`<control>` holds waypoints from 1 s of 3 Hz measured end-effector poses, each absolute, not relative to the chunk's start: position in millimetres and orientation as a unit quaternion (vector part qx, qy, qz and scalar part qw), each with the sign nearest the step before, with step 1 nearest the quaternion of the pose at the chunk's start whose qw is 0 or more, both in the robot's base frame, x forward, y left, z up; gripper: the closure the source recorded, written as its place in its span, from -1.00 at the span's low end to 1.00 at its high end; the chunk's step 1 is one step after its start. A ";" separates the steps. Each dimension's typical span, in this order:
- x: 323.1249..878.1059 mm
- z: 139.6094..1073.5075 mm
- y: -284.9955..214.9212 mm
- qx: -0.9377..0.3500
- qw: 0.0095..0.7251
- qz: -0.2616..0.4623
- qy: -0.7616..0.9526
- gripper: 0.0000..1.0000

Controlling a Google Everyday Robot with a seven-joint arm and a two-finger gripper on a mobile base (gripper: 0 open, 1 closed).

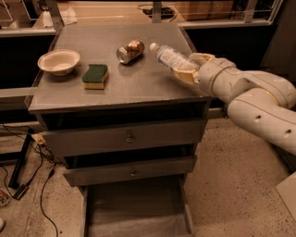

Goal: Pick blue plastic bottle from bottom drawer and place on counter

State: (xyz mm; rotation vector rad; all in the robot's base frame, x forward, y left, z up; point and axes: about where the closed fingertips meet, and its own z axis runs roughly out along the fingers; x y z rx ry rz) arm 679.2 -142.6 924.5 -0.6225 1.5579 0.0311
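The blue plastic bottle (170, 59), clear with a white cap and pale label, is held tilted above the right side of the grey counter (115, 85), cap pointing up-left toward the can. My gripper (188, 67) is shut on the bottle's lower end, its yellowish fingers (202, 58) on either side of it, with the white arm reaching in from the right. The bottom drawer (134, 208) is pulled out below, its grey floor bare.
On the counter stand a crushed gold-and-silver can (130, 50), a green-and-yellow sponge (95, 76) and a white bowl (58, 61). Two upper drawers with round knobs (130, 137) are partly open. Cables (27, 185) lie on the floor at left. A wooden surface with white railing (138, 11) is behind.
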 end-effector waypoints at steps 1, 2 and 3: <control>701.8 907.5 -130.2 -0.291 0.655 0.019 0.696 1.00; 716.4 892.7 -123.5 -0.301 0.647 0.023 0.700 1.00; 724.8 880.5 -122.4 -0.307 0.639 0.024 0.705 1.00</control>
